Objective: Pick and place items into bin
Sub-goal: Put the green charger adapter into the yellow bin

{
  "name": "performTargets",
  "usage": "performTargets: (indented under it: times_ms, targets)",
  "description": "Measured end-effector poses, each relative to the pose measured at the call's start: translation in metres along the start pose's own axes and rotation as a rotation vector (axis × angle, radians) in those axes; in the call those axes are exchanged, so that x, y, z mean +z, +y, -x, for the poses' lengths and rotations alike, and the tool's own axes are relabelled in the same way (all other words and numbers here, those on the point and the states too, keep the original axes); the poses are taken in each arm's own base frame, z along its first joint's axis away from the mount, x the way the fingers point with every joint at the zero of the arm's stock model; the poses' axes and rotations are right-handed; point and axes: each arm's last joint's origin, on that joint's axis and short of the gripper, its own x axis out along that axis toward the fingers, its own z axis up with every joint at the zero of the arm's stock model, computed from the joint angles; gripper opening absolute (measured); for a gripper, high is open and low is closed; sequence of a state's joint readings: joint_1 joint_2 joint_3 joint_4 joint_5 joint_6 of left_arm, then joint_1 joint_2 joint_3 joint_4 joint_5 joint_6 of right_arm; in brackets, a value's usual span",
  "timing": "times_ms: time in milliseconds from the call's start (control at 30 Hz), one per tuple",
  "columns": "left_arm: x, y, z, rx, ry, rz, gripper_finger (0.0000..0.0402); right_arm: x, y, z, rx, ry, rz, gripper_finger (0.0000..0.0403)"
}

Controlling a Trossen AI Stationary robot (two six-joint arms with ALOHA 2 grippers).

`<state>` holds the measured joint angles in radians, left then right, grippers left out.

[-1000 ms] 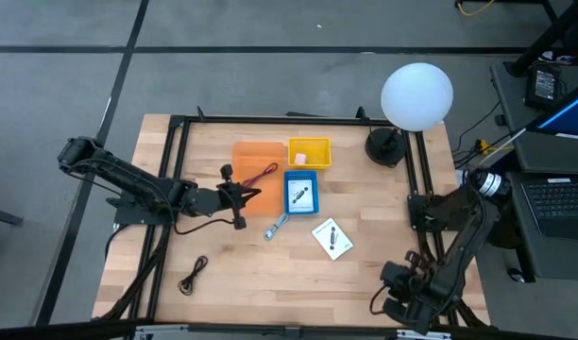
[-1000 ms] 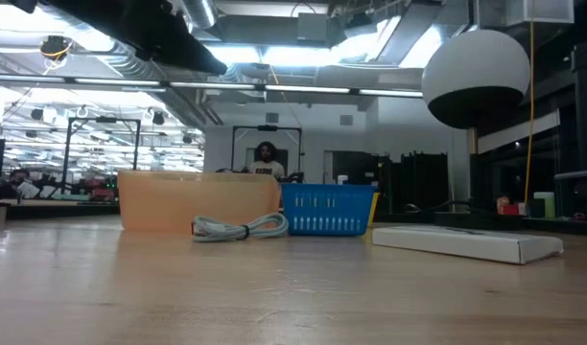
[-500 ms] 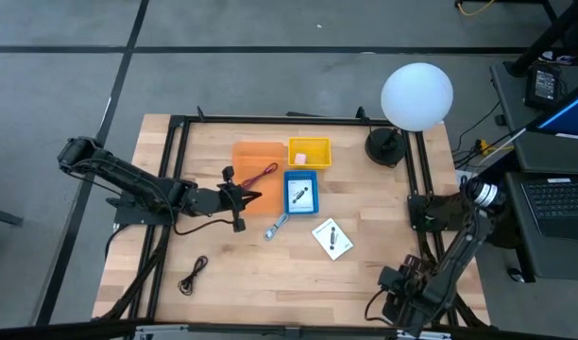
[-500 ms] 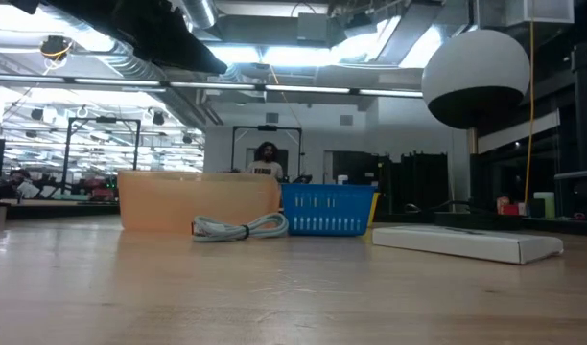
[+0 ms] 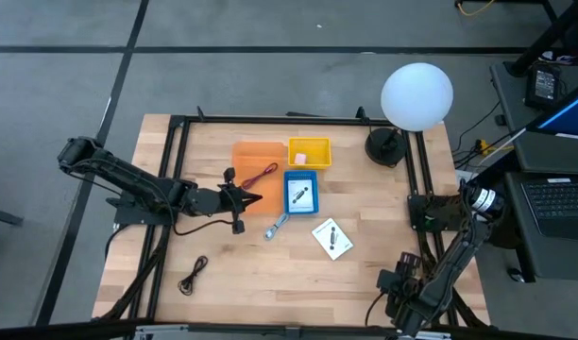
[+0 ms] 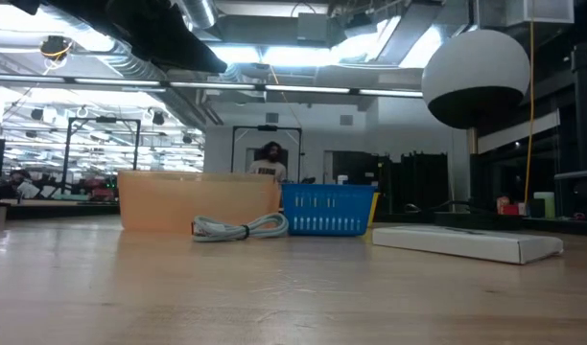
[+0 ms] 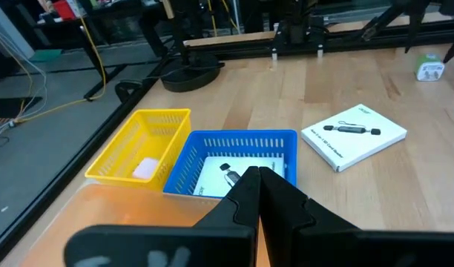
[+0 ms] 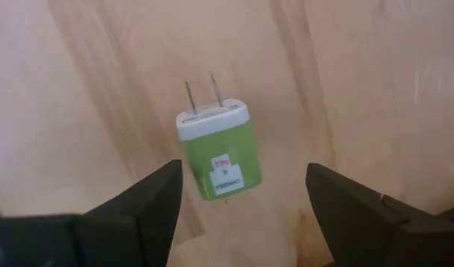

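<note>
A green plug [image 8: 216,152] with a white top and two metal prongs lies flat on the wood at the near right corner. My right gripper [image 8: 244,174] points down over it, open, one finger on either side and neither touching. In the high view that gripper [image 5: 399,286] hides the plug. My left gripper [image 5: 253,196] hovers shut over the near edge of the orange bin [image 5: 259,162]; the left wrist view shows nothing between its fingers [image 7: 260,178]. A thin red cable [image 5: 262,175] lies in the orange bin. The blue bin [image 5: 301,194] holds a white card.
A yellow bin [image 5: 309,152] holds a small pale piece. A coiled grey-blue cable [image 5: 277,225], a white card [image 5: 332,238] and a black cable [image 5: 193,276] lie loose on the table. A ball lamp [image 5: 416,94] stands at the far right. A person [image 6: 270,159] is beyond the table.
My right arm has folded lower at the near right corner, and its gripper has sunk a little toward the table.
</note>
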<state>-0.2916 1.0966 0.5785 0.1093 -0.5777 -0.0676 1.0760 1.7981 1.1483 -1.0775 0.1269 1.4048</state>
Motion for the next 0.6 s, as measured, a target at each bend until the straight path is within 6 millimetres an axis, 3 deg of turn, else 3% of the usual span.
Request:
performTargets:
  times_ms: [367,600]
  targets:
    - [0.000,0.000,0.000,0.001,0.001,0.019,0.0003,-0.001,-0.003,-0.026,0.049,-0.019,0.005,0.0265]
    - [0.000,0.000,0.000,0.004,0.000,0.023,0.0003,0.000,-0.003,-0.029,0.071,-0.022,0.001,0.0256]
